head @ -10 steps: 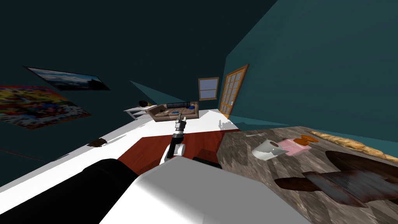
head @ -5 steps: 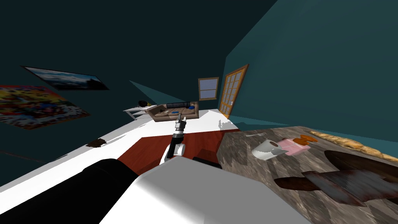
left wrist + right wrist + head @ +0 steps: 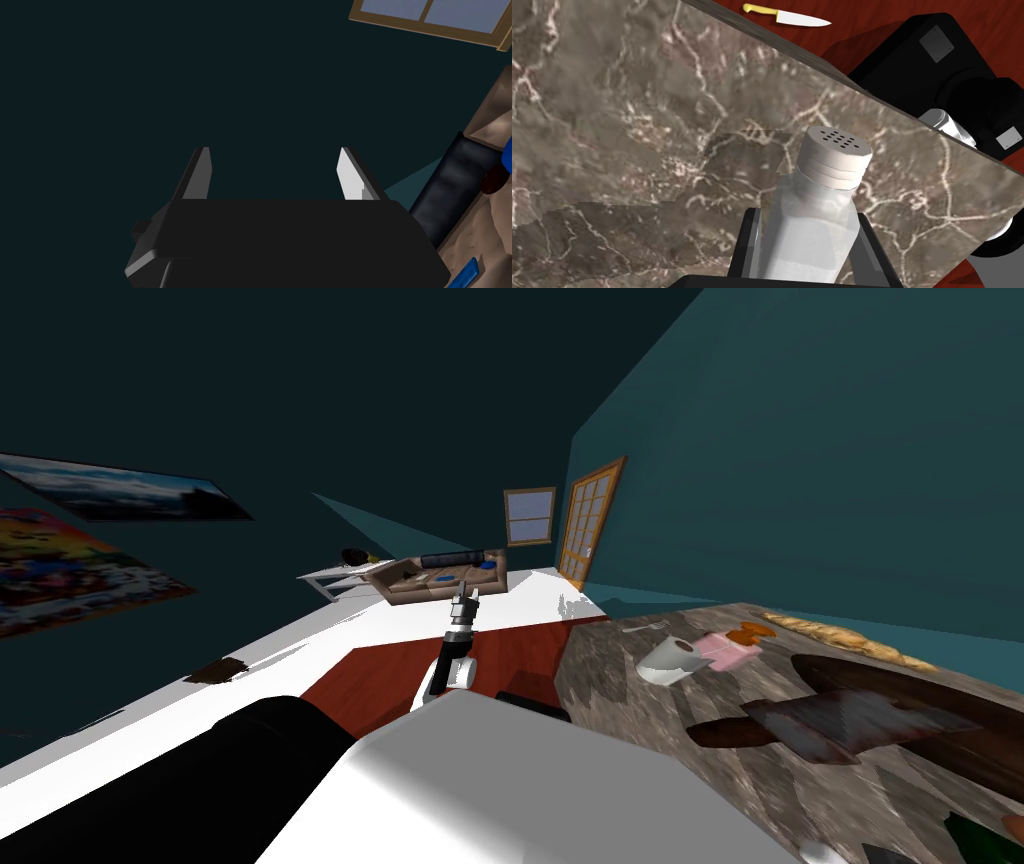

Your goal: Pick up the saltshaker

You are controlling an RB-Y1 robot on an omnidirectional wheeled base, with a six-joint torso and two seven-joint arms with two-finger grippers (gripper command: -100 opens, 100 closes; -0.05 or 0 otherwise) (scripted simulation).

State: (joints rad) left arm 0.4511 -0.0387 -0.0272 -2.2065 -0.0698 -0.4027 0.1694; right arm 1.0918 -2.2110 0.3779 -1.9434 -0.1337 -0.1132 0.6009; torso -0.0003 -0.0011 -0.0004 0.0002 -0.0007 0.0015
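Note:
The saltshaker (image 3: pixel 817 210) is a clear bottle with white contents and a white perforated cap. My right gripper (image 3: pixel 807 222) is shut on it, and its fingers (image 3: pixel 751 235) press the bottle's sides. Shaker and gripper hang over the brown marbled table top (image 3: pixel 612 125), where their shadow falls. My left gripper (image 3: pixel 274 155) is open with nothing between its fingers. In the head view my left gripper (image 3: pixel 463 600) is stretched forward over the red floor, left of the table (image 3: pixel 640 718).
On the table stand a white mug (image 3: pixel 668 660), a pink item (image 3: pixel 722 650), a fork (image 3: pixel 645 627), a long loaf (image 3: pixel 840 636) and dark wooden pieces (image 3: pixel 860 718). A yellow-handled knife (image 3: pixel 784 15) lies on the red floor beyond the table edge. A sofa (image 3: pixel 440 575) and a door (image 3: pixel 588 523) are far ahead.
The whole head view has shifted: my head or base has turned right, so the table and walls slide left in the picture. The left arm keeps its pose.

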